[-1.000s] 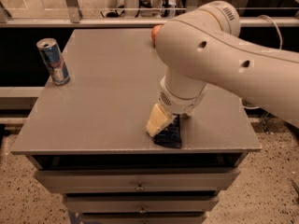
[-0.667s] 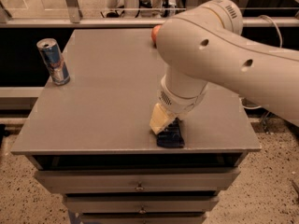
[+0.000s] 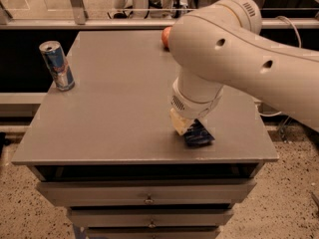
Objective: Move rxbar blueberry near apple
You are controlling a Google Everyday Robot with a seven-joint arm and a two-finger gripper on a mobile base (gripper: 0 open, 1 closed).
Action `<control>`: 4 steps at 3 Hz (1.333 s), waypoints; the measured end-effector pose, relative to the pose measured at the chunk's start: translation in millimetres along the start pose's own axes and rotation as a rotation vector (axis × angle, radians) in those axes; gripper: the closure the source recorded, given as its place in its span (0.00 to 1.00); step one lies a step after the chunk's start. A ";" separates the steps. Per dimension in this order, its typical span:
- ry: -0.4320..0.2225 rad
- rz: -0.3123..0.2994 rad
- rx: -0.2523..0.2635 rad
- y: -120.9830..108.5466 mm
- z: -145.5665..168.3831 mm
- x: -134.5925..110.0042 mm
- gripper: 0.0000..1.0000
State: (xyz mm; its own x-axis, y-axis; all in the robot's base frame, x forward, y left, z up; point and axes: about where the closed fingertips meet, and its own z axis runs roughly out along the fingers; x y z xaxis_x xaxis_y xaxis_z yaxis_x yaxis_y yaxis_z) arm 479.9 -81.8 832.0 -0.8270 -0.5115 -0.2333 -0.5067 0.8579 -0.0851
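The rxbar blueberry [image 3: 200, 135] is a dark navy wrapper near the front right of the grey tabletop [image 3: 114, 108]. Its upper end is hidden under my gripper. My gripper [image 3: 183, 125] points down onto the bar and is shut on its far end, holding it at or just above the surface. One pale fingertip [image 3: 178, 123] shows to the left of the bar. The apple [image 3: 165, 37] is red and sits at the far edge of the tabletop. It is mostly hidden behind my white arm [image 3: 234, 54].
A blue-silver drink can [image 3: 57, 66] stands upright at the far left of the tabletop. Drawers [image 3: 149, 195] lie below the top's front edge. A metal rail [image 3: 99, 11] runs behind the table. Speckled floor lies on both sides.
My gripper and the blue bar have moved together a little to the right and away from the front edge. The can has not moved.
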 end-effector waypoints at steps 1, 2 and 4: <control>-0.223 -0.106 -0.033 -12.7 -27.5 -33.1 1.00; -0.355 -0.208 -0.026 -32.4 -55.9 -36.6 1.00; -0.373 -0.252 -0.021 -29.3 -48.0 -47.7 0.74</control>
State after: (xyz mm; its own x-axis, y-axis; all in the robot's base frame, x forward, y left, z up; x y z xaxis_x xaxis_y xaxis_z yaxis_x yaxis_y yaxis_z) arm 522.5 -84.8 892.1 -0.5344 -0.6489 -0.5416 -0.6892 0.7055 -0.1652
